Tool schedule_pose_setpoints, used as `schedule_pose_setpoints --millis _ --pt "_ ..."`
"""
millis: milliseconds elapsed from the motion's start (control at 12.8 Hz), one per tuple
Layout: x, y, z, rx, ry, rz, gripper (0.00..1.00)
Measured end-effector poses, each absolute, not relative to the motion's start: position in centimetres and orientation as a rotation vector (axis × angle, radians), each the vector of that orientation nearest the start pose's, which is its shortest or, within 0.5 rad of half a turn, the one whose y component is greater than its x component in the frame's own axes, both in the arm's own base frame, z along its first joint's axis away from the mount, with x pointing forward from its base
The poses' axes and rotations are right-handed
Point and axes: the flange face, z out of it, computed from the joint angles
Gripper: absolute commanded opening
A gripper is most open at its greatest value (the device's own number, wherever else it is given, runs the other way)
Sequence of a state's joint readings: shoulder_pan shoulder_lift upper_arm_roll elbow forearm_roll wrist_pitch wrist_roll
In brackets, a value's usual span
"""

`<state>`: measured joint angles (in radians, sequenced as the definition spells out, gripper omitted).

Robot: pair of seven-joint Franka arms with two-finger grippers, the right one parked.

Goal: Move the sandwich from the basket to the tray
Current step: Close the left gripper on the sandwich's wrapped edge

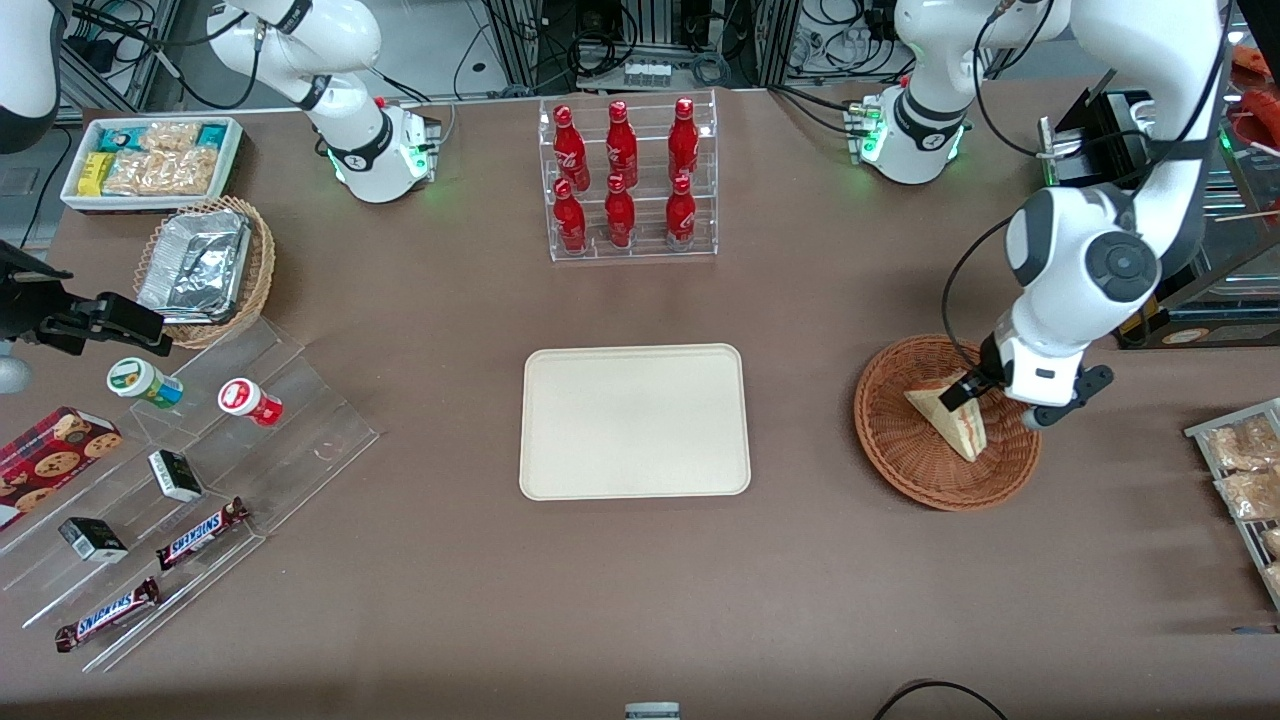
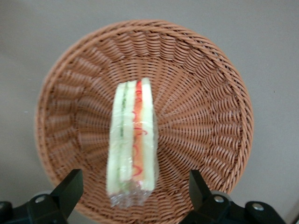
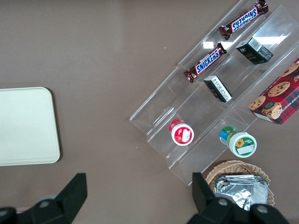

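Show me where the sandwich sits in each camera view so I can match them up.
Front view: sandwich in the basket, beside the claw.
Left wrist view: sandwich standing on edge in the basket, between the open claw fingers.
Right wrist view: not in it.
Shared landmark: the basket.

Reddish-brown woven basket point(image 1: 905, 440); white sandwich point(image 2: 132, 140), red-orange-green layers; cream tray point(image 1: 634, 421)

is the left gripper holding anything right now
Nothing held: the gripper hovers over the sandwich in the basket, jaws open on either side.
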<state>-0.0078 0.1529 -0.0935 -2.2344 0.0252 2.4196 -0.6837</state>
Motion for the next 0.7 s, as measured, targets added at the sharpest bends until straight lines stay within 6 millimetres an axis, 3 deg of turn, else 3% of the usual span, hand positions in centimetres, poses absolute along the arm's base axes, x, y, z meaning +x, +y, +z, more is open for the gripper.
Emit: schedule_pose_setpoints --millis 548,626,704 --pt "54.1 -6.4 26.2 -3.022 -0.887 0.013 0.97" --pt "54.0 -6.4 25.4 -3.021 -0.887 0.025 0.75" --pt "54.0 -6.4 24.7 -3.019 -0.887 0.037 0.4"
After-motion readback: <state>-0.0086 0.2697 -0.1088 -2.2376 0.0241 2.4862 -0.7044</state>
